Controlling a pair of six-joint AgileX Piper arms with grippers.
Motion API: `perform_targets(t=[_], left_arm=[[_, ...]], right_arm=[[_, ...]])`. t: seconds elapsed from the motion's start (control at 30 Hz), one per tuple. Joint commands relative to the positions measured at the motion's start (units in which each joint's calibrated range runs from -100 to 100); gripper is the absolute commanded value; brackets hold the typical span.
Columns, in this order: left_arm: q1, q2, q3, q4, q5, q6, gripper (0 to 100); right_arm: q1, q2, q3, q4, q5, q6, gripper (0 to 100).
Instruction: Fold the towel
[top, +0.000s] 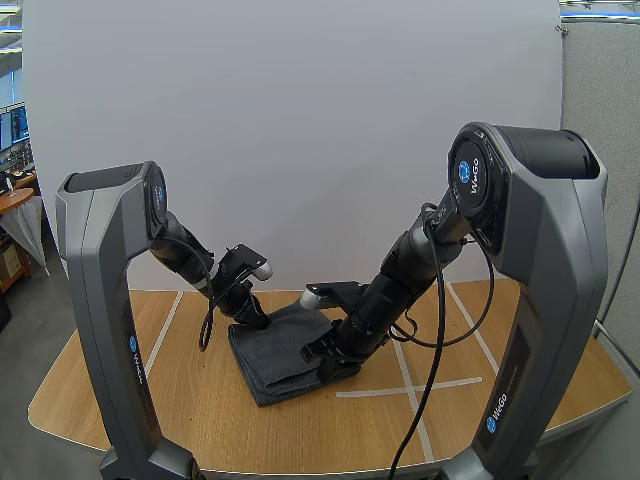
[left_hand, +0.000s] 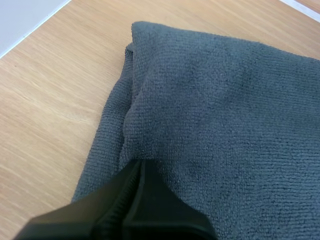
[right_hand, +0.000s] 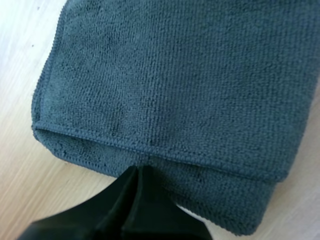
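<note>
Already the towel (top: 283, 352) lies folded in layers on the counter (top: 150, 395). The left hand (left_hand: 141, 162) and right hand (right_hand: 137, 168), both closed and holding nothing, press its edges. Little folding seems left.

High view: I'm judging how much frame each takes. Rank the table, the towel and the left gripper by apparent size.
Largest to smallest: table, towel, left gripper. The gripper sits at the towel's far corner, so distance may shrink it slightly.

Looking forward and down from high at the rear; riding each wrist, staring down close at the shared towel (top: 285, 355)
</note>
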Motion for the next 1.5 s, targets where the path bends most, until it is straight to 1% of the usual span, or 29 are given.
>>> perform_targets(t=[0.0, 0.1, 0.17, 0.27, 0.4, 0.5, 0.53, 0.63, 0.77, 0.83, 0.97, 1.07, 1.2, 1.23, 1.27, 1.3, 1.33, 1.37, 1.4, 1.47], left_arm=[[-0.21, 0.47, -0.4, 2.48, -0.19, -1.62, 0], [-0.21, 0.47, -0.4, 5.27, 2.31, -3.5, 0], [-0.03, 0.47, -0.4, 7.6, 7.02, -4.58, 0], [0.06, 0.47, -0.4, 10.62, 11.44, -6.12, 0], [0.06, 0.2, -0.4, 15.14, 14.09, -9.03, 0], [0.14, 0.2, -0.4, 16.6, 20.85, -9.36, 0], [0.43, 0.08, -0.4, 16.36, 22.31, -9.36, 0], [1.5, -0.85, -0.4, 15.12, 22.31, -9.44, 0], [3.54, -3.86, -0.07, 12.78, 22.31, -8.65, 0], [4.26, -5.11, -0.07, 10.7, 22.31, -7.98, 0], [5.11, -9.1, -0.07, 8.05, 22.31, -6.23, 0], [6.14, -12.12, -0.2, 6.32, 22.31, -4.61, 0], [7.91, -13.48, -1.47, 5.78, 22.31, -4.61, 0], [8.3, -13.48, -1.78, 5.78, 22.31, -4.61, 2], [8.56, -13.48, -1.77, 5.78, 22.31, -4.61, 6], [8.73, -13.48, -1.77, 5.78, 22.31, -4.52, 13], [8.73, -13.48, -1.77, 5.78, 22.31, -4.53, 21], [8.73, -13.48, -1.77, 5.78, 22.31, -4.53, 36], [8.73, -13.48, -1.77, 5.48, 22.31, -4.5, 48], [8.73, -13.48, -1.77, 4.35, 22.31, -4.5, 88]], right_arm=[[0.08, -0.27, 0.24, -1.72, -2.99, -0.38, 0], [0.08, -0.27, 0.24, -2.39, -10.69, -0.3, 0], [0.08, -0.27, 0.24, -2.39, -16.64, -0.3, 0], [0.08, -0.27, 0.24, -2.64, -22.3, -0.3, 0], [0.08, -0.27, 0.24, -2.64, -29.43, -0.3, 0], [0.08, -0.27, -0.05, -2.64, -34.97, -0.3, 0], [0.08, -0.13, -0.31, -2.64, -35.74, -0.3, 0], [0.08, 0.66, -1.71, -2.64, -35.86, -0.3, 0], [0.08, 1.43, -2.64, -2.25, -35.86, -0.3, 0], [0.08, 0.72, -2.6, -2.24, -35.54, -0.3, 0], [0.08, -3.49, -2.6, -2.24, -32.26, -0.3, 0], [-0.16, -8.62, -2.6, -2.57, -27.14, -0.3, 0], [-2.72, -13.29, -2.6, -2.57, -21.09, 0.82, 0], [-3.55, -14.13, -2.6, -2.57, -19.29, 1.37, 0], [-4.41, -14.76, -2.6, -2.57, -16.59, 1.94, 0], [-5.22, -15.32, -2.6, -2.57, -13.43, 2.03, 0], [-5.91, -15.62, -2.6, -2.46, -10.26, 2.07, 16], [-6.53, -15.92, -2.6, -2.34, -7.42, 2.15, 32], [-6.96, -16.11, -2.6, -2.22, -5.43, 2.44, 48], [-7.48, -16.42, -2.6, -2.22, -2.43, 3.11, 91]])
